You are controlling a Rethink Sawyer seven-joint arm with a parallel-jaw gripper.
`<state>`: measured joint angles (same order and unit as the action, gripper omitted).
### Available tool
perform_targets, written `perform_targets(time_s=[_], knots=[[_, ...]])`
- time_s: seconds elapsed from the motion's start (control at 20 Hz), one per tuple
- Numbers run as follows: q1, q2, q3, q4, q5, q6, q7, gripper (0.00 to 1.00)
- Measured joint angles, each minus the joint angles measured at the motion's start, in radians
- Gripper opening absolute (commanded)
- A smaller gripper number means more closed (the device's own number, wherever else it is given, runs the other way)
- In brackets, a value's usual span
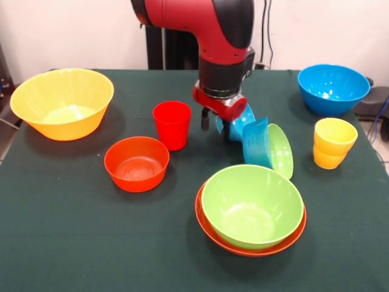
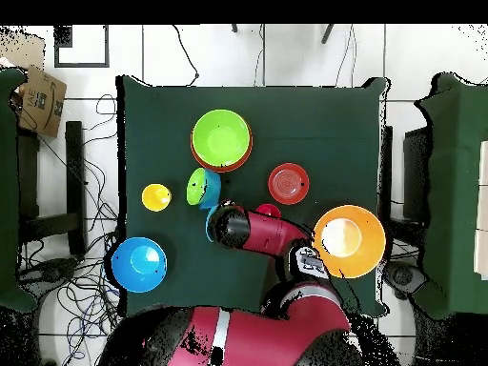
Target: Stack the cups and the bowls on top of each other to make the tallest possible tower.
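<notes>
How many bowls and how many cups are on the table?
Bowls: 8 (yellow bowl, small red bowl, big blue bowl, big green bowl in a red bowl, tipped blue bowl, tipped green bowl, another blue bowl at the gripper)
Cups: 2 (red cup, yellow cup)
Total: 10

Scattered bowls, upright cups

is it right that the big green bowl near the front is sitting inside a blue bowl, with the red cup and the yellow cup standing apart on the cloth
Not quite. The green bowl sits inside a red-orange bowl, not a blue one, as the front view shows. The rest holds: the red cup and the yellow cup stand apart on the cloth.
</notes>
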<state>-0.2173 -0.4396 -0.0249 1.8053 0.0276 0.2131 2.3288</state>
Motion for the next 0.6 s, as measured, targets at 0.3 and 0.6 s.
perform_targets(time_s=[0.3, 0.6], knots=[[-0.004, -0.052, 0.035, 0.058, 0.033, 0.089, 0.0, 1.0], [-0.006, -0.142, 0.075, 0.106, 0.08, 0.212, 0.0, 1.0]])
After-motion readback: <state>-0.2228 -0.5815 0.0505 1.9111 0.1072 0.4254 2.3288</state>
